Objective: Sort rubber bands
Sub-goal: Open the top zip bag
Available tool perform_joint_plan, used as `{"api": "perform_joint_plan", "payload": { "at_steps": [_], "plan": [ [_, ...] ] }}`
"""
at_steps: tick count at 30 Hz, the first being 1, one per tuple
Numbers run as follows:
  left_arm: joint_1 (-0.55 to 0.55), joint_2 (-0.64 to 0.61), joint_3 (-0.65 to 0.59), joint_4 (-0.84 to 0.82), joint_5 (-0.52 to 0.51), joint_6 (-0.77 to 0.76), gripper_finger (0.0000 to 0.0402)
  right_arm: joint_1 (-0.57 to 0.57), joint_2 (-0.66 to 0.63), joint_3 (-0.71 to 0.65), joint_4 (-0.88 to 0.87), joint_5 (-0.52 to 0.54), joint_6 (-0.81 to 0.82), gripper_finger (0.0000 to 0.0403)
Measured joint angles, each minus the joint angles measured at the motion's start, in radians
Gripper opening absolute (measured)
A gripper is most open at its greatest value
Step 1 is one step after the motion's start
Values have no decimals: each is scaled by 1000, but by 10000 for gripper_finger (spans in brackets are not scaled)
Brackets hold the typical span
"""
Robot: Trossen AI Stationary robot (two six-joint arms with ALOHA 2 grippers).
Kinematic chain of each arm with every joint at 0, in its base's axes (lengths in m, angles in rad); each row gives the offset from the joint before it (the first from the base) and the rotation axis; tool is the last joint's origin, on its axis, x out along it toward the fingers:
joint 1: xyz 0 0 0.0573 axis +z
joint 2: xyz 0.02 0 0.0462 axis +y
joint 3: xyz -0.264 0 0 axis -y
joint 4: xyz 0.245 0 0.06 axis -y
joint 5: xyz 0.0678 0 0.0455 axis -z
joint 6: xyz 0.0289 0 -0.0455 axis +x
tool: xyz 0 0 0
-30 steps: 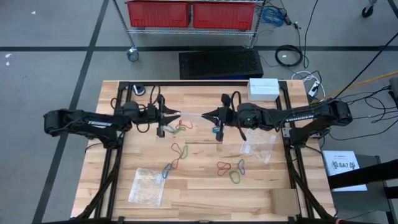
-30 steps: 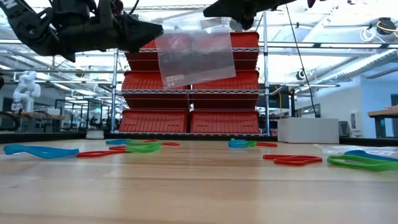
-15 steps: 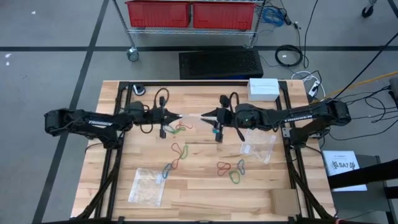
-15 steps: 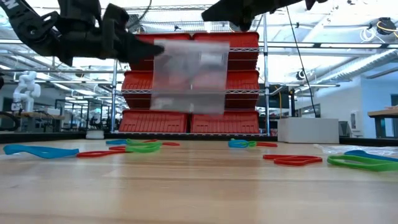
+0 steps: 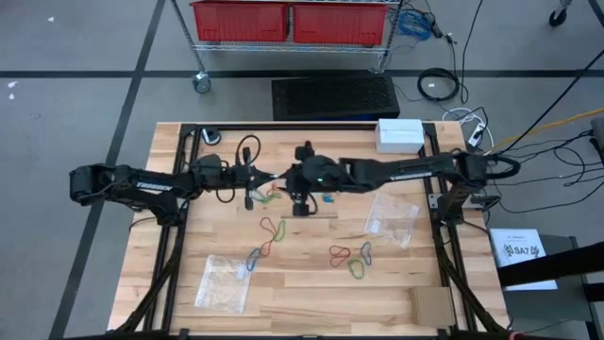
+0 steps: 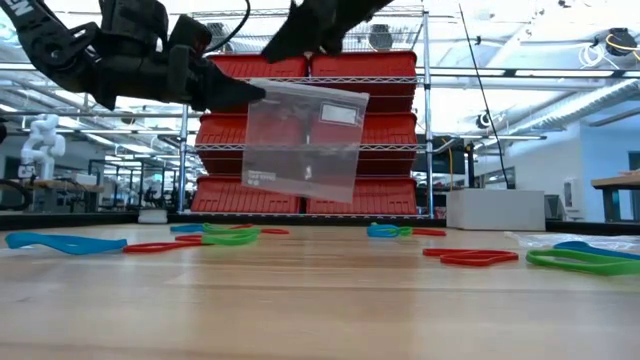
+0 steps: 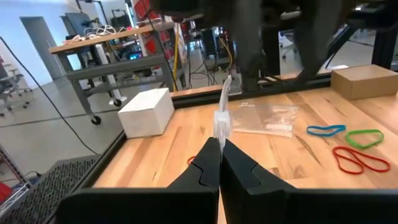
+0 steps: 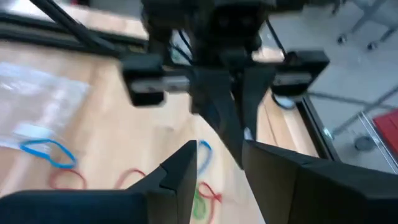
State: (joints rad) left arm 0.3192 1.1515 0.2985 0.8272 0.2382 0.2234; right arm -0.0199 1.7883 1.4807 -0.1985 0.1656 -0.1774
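My left gripper (image 7: 219, 163) is pinched tight on the top edge of a clear plastic bag (image 6: 300, 140), holding it up above the middle of the table (image 5: 302, 293). My right gripper (image 8: 219, 163) has its fingers parted with a gap between them and points at the left one's closed tips from close by; I cannot tell whether it touches the bag.

The rubber bands (image 5: 267, 238) all lie flat on the wood. From the table's centre in the high view, one loose string of red, blue and green loops runs toward 7 o'clock, a second cluster (image 5: 351, 257) sits toward 5 o'clock, and a few more (image 5: 272, 194) lie just under the grippers near 11 o'clock.

The high view shows the held bag only as a thin sliver; the low view shows it hanging broadside, tilted, against red bins (image 6: 350, 195) behind. The left wrist view shows it edge-on above my fingertips (image 7: 211, 149).

A second bag (image 5: 224, 281) lies at 8 o'clock and a third (image 5: 392, 217) at 3 o'clock. A white box (image 5: 399, 135) rests at the far edge near 1 o'clock.
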Motion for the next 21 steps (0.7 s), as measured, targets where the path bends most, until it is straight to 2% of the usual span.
{"api": "perform_joint_plan", "payload": {
  "at_steps": [7,14,17,21],
  "plan": [
    [0,0,0,-4,0,-1,1,-32,79,125,-117,25,-33,119],
    [0,0,0,-5,0,-7,0,-47,93,136,-142,21,-35,114],
    [0,0,0,-6,0,-7,0,-52,93,135,-149,21,-36,95],
    [0,0,0,-7,-1,-8,0,-52,93,135,-149,21,-46,42]
  ]
}}
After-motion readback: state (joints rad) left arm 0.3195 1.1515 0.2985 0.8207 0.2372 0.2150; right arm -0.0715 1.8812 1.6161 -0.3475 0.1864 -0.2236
